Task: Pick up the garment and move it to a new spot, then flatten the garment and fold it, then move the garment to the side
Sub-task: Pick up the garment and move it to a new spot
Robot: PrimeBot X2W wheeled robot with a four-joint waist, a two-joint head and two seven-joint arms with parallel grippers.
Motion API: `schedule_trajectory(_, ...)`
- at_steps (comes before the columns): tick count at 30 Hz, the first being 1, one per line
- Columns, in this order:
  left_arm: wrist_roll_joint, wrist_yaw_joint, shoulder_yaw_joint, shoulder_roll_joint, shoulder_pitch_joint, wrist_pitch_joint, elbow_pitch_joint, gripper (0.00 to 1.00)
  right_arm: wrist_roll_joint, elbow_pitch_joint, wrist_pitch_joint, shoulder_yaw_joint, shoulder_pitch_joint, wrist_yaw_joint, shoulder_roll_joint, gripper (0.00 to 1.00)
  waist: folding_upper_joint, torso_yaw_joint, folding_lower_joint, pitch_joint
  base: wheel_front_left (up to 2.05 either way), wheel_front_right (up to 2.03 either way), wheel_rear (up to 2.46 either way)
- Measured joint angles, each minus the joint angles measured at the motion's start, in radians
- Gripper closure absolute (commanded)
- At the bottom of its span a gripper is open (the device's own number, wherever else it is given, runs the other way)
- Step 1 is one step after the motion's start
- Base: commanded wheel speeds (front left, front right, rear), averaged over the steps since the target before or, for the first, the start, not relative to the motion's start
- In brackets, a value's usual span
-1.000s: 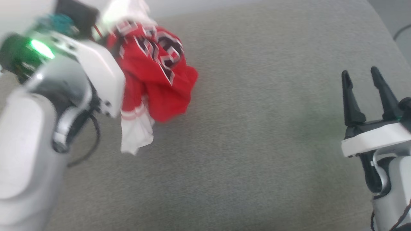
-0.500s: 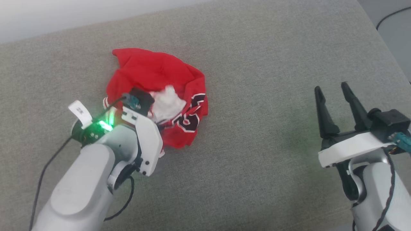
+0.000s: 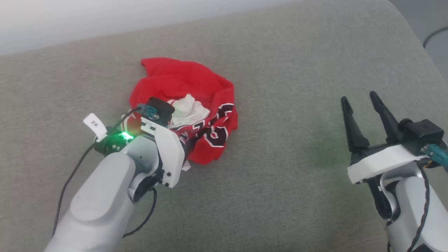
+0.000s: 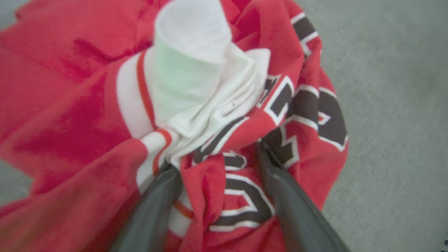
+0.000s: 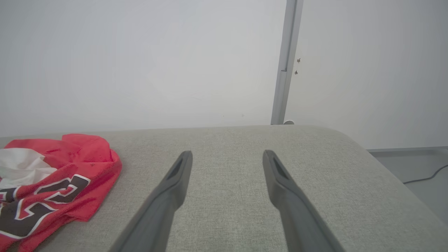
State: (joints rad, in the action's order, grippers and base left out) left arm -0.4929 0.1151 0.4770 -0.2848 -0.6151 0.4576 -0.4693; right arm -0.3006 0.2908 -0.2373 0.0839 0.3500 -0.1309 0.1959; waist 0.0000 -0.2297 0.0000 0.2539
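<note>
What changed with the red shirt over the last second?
The left gripper brought the hanging garment down onto the grey surface, then spread its fingers and let go. The garment now lies crumpled, with cloth bunched between the open fingers. The right gripper stayed open and empty, off to the right.

Setting: a robotics lab or test room, by the look of it.
- work surface [image 5: 245,182]: broad padded top covered in grey woven fabric, with a rounded corner.
- wall [image 5: 140,63]: plain white, close behind the surface.
- conduit [image 5: 285,70]: grey, running vertically up the wall.
- floor [image 5: 413,159]: smooth grey.
- cable [image 5: 425,178]: black, trailing loose across the floor.
- garment [image 5: 87,157]: red jersey, crumpled on the surface.
</note>
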Motion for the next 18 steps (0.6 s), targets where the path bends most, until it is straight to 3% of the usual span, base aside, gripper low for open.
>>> schedule_trajectory(10, -0.039, 0.01, -0.03, -0.1, 0.041, -0.216, 0.114, 0.0, 0.004, 0.005, 0.009, -0.034, -0.03, 0.0, 0.024, 0.0, 0.0, 0.068, 0.0, -0.077, 0.0, 0.0, 0.0)
schedule_trajectory(18, -0.045, -0.073, -0.139, -0.177, 0.184, -0.385, 0.182, 0.0, 0.021, 0.001, 0.019, -0.076, -0.082, 0.0, 0.027, 0.0, 0.0, 0.123, 0.0, -0.144, 0.0, 0.0, 0.0)
